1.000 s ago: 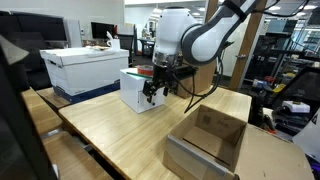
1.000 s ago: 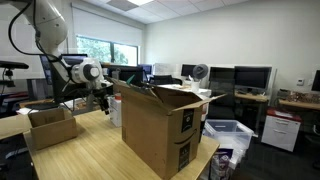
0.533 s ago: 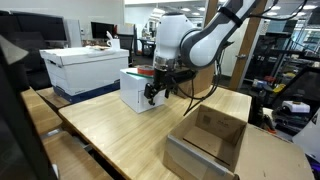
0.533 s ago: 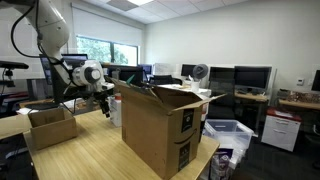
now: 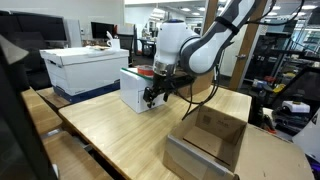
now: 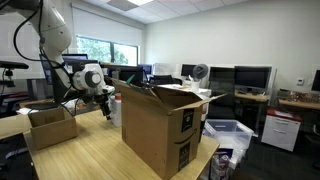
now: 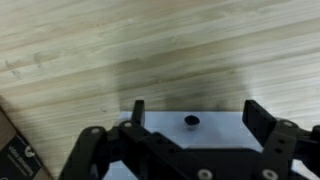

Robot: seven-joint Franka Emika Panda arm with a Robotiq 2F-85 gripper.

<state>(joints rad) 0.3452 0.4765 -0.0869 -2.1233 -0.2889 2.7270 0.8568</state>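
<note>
My gripper is open and empty, its two black fingers spread wide. Between them is the side of a small white box with a small dark round spot on it. In an exterior view the gripper hangs at the front face of this white box, which stands on the wooden table. In an exterior view the gripper shows just left of a tall cardboard box; the white box is visible there.
An open cardboard box stands at the table's near right corner. A large white bin stands behind the white box. A tall open cardboard box and a low one stand on the table. Desks with monitors lie beyond.
The arm has sunk a little and the gripper has shifted slightly by the white box. The jaws stay open. Nothing else moved.
</note>
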